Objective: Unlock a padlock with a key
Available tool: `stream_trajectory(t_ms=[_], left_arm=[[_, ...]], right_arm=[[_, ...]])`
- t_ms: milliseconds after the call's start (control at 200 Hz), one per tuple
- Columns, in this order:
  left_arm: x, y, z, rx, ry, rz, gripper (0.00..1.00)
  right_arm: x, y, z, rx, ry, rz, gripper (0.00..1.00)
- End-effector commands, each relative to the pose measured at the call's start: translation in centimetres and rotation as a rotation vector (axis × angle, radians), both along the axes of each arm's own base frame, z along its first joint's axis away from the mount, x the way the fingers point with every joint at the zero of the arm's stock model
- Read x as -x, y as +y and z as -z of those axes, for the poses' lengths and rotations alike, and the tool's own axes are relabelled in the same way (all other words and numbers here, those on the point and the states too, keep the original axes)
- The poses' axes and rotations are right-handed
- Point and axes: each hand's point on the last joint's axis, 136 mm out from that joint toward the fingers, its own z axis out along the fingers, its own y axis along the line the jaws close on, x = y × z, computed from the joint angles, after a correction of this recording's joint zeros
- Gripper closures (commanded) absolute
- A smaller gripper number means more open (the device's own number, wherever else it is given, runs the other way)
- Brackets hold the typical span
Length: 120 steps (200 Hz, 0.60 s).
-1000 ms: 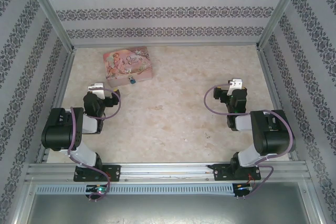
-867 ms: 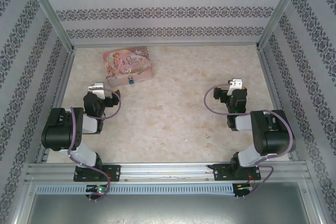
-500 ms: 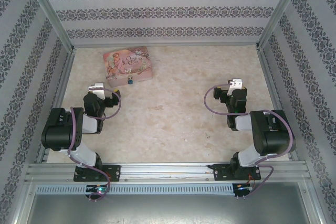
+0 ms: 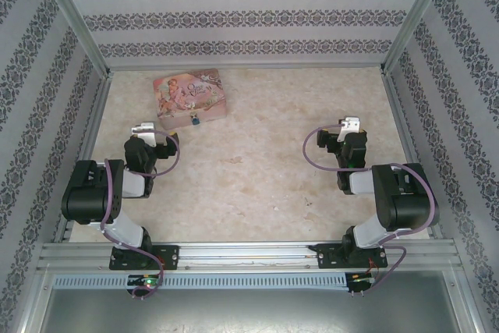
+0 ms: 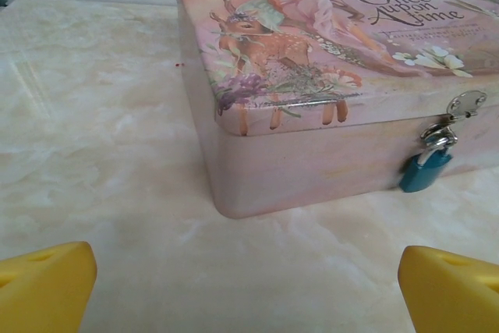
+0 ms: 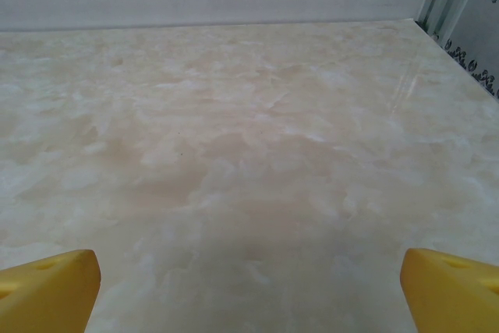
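One small teal padlock (image 5: 425, 171) with a thin silver shackle hangs on the near side of one pink box (image 5: 296, 157), far left on the table (image 6: 234, 154). The left gripper (image 5: 249, 290) and right gripper (image 6: 249, 290), two in all, gape wide, holding nothing.

Robotics lab test cell, marble-look tabletop (image 4: 257, 169) boxed in by damask-striped wallpaper panels (image 4: 242, 17) at 9, 12 and 3 o'clock, bare aluminium frame posts (image 4: 74, 17) in the far corners, slotted aluminium rail (image 4: 249, 253) at 6 o'clock carrying two bolted robot arms (image 4: 101, 196)
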Motion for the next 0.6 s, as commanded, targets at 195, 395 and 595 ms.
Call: stream_trajectory(t_ms=[195,395,595], left_arm=[[1.0,0.8,-3.3,-0.026,-0.079,-0.067,0.01],[3.2,2.3,-8.9,-0.001,-0.129,-0.177,0.01],[4.7,2.4,-12.8,0.075,-0.082,-0.211,0.01]], right_arm=[[0.0,-0.9,-2.9,-0.010,-0.056,0.045,0.02],[1.5,-0.5,-6.8,-0.019,-0.051,0.026,0.02],[2.8,1.4,-10.6,-0.137,0.006,-0.038,0.01]])
